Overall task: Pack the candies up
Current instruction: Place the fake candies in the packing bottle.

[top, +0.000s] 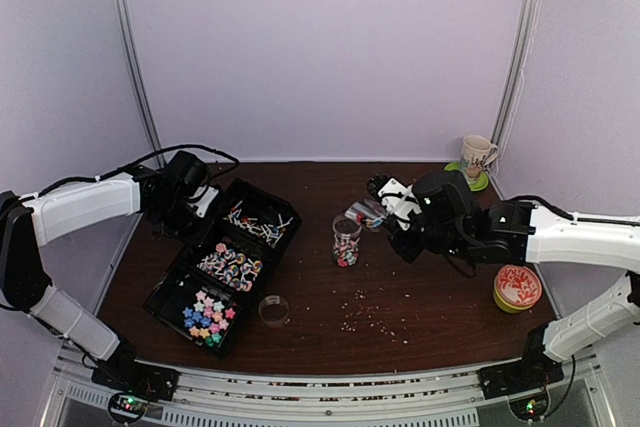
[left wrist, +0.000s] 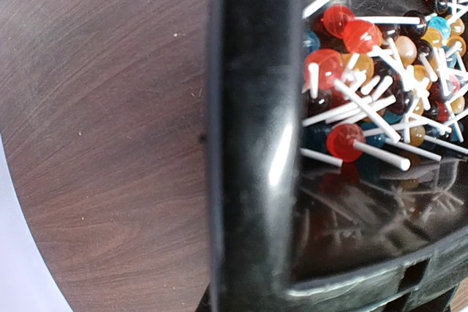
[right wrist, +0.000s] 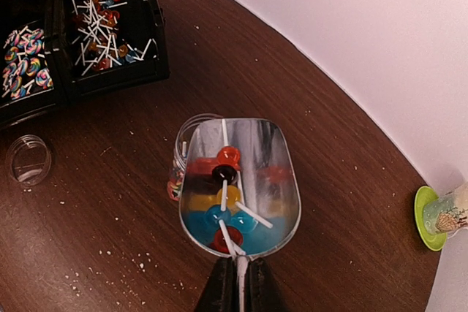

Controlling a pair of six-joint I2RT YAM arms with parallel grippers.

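**Ana:** Candies [right wrist: 223,206], where are they?

**Ben:** Some lie in a shiny scoop [right wrist: 272,153]. They are red, yellow, blue and dark round ones on white sticks. More sit in the jar [top: 346,241] and in the black tray [top: 168,285].

**Ana:** Where is the scoop?

**Ben:** Right over the jar. The jar peeks out by the scoop's left edge.

**Ana:** Who holds it?

**Ben:** The right pincer [right wrist: 240,286]. It is squeezed tight on the scoop's thin handle.

**Ana:** What is in the tray?

**Ben:** It has three boxes in a row. Stick ones are in the far box, swirly ones in the middle, stars in the near one.

**Ana:** And the left pincer [top: 200,209]?

**Ben:** It is at the middle of the tray's left side, almost closed. Its camera sees the tray's wall, very close. I cannot tell if it pinches the wall.

**Ana:** What else is on the counter [top: 430,277]?

**Ben:** A clear lid [top: 273,309] near the tray, pale crumbs [top: 370,319], a mug [top: 477,155] at the back and a red-patterned bowl [top: 517,287].
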